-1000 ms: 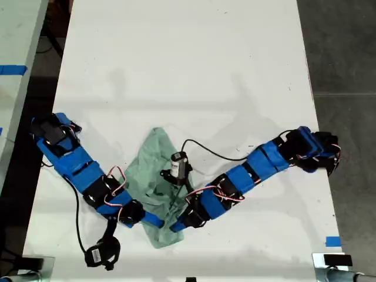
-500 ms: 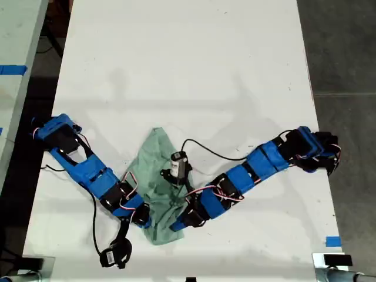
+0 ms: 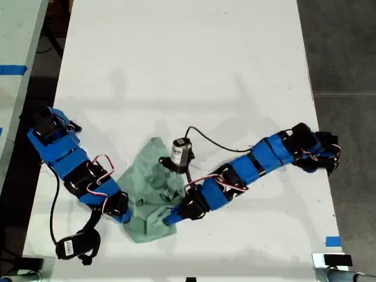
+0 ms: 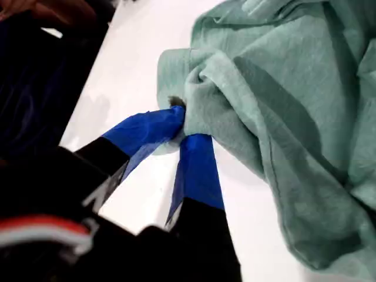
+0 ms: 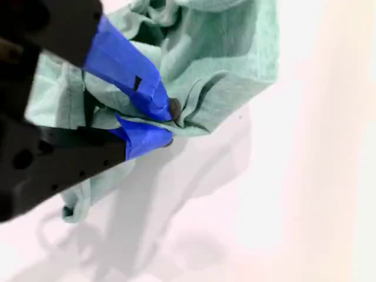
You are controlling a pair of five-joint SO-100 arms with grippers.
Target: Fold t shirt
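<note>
The t shirt (image 3: pixel 150 194) hung crumpled from both grippers over the white table (image 3: pixel 188 70), near the table's lower edge in the exterior view and a little toward that view's left of centre. It was bunched rather than flat, with folds running across it.

One gripper (image 3: pixel 124 215) met the shirt's edge from the exterior view's left and another (image 3: pixel 168 220) from its right; there the blue tips were small and half lost in the cloth, and the wrist views did not settle for me which arm was which. The wrist views gave the grips: my first gripper (image 4: pixel 182 132) had its taped fingers (image 4: pixel 197 170) closed to a narrow wedge, pinching a thick rolled fold at the shirt's edge. My second gripper (image 5: pixel 161 123) was likewise closed tight on a gathered pucker of fabric, its fingers (image 5: pixel 126 59) nearly meeting at the cloth.

A small camera module (image 3: pixel 180 153) on a black cable stood just above the shirt in the exterior view.

The upper part of the table was bare white surface, while the shirt hung close to the lower edge. A grey floor (image 3: pixel 343 59) lay beyond the table's edge at the exterior view's right
</note>
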